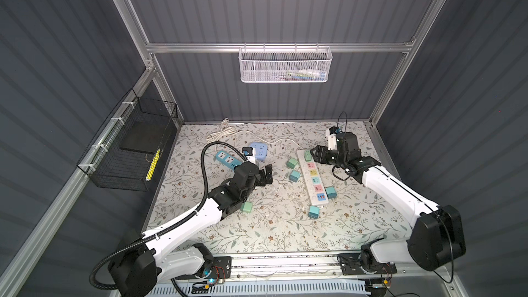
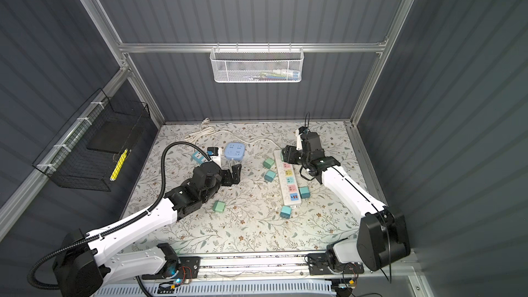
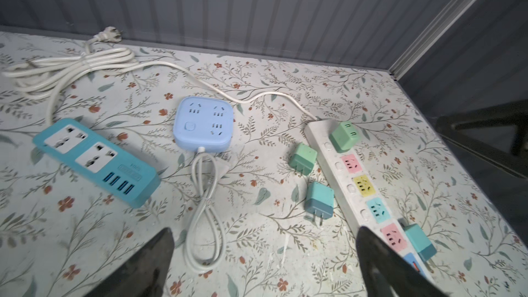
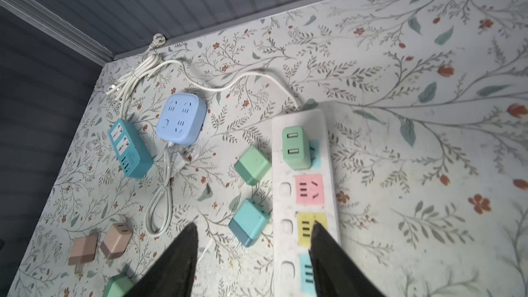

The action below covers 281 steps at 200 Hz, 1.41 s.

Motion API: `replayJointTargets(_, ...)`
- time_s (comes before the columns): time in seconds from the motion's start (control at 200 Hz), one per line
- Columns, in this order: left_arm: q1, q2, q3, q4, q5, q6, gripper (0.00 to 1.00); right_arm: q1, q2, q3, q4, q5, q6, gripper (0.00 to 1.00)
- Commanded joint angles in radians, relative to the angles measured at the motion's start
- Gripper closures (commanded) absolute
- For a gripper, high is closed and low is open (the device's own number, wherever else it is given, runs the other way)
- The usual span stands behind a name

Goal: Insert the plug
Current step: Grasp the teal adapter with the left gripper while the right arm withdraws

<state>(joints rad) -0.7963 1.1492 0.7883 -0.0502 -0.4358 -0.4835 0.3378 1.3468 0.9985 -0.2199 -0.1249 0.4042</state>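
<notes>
Right gripper (image 1: 314, 154) is at the far end of the white power strip (image 1: 308, 182), jaws apart, nothing between them. The green plug (image 4: 295, 148) stands in the strip's far-end socket, USB ports up, clear of both fingers. In the right wrist view one fingertip (image 4: 317, 228) overlaps the yellow socket; whether it touches, I can't tell.

Left gripper (image 3: 265, 241) hangs mid-desk, spread wide and empty, with the blue socket cube (image 3: 203, 122) and its looped cord ahead of it.

Only the right wrist view catches the pink plugs (image 4: 115, 240); neither top view shows them.

On the desk (image 1: 285, 230), a spare green plug (image 3: 303, 158) and a teal plug (image 3: 319, 200) crowd the strip's left side. The teal power strip (image 3: 94, 161) lies far left.
</notes>
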Motion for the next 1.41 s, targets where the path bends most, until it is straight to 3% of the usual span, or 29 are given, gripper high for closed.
replayJointTargets(0.0, 0.008, -0.026, 0.040, -0.131, -0.058, -0.065, 0.02, -0.012, -0.047, -0.020, -0.128, 0.029, 0.009, 0.31)
replayJointTargets(0.13, 0.008, 0.024, 0.092, -0.204, 0.040, -0.089, 0.00, -0.056, -0.077, -0.047, -0.189, 0.007, 0.056, 0.27)
replayJointTargets(0.225, 0.008, 0.087, 0.162, -0.294, 0.104, -0.120, 0.00, -0.081, -0.163, -0.110, -0.146, 0.077, 0.087, 0.03)
replayJointTargets(0.255, 0.007, 0.110, 0.182, -0.321, 0.114, -0.138, 0.00, -0.096, -0.190, -0.130, -0.126, 0.094, 0.103, 0.01)
replayJointTargets(0.325, -0.004, 0.161, 0.223, -0.374, 0.127, -0.183, 0.02, -0.142, -0.219, -0.150, -0.113, 0.087, 0.155, 0.01)
replayJointTargets(0.395, -0.054, 0.214, 0.267, -0.421, 0.099, -0.219, 0.03, -0.215, -0.221, -0.156, -0.088, -0.065, 0.158, 0.01)
replayJointTargets(0.5, -0.192, 0.321, 0.378, -0.520, -0.009, -0.265, 0.04, -0.265, -0.197, -0.124, -0.141, -0.107, 0.140, 0.15)
replayJointTargets(0.635, -0.284, 0.478, 0.519, -0.646, -0.002, -0.334, 0.07, -0.288, -0.184, -0.142, -0.138, -0.110, 0.139, 0.31)
replayJointTargets(0.695, -0.326, 0.537, 0.565, -0.666, 0.012, -0.354, 0.08, -0.308, -0.182, -0.162, -0.111, -0.136, 0.152, 0.34)
replayJointTargets(0.875, -0.428, 0.735, 0.737, -0.718, 0.103, -0.380, 0.09, -0.347, -0.173, -0.182, -0.086, -0.148, 0.174, 0.30)
replayJointTargets(1.096, -0.463, 0.908, 0.923, -0.751, 0.172, -0.369, 0.09, -0.378, -0.171, -0.187, -0.075, -0.169, 0.186, 0.24)
replayJointTargets(1.401, -0.464, 1.012, 0.971, -0.784, 0.207, -0.413, 0.20, -0.394, -0.177, -0.196, -0.056, -0.159, 0.193, 0.25)
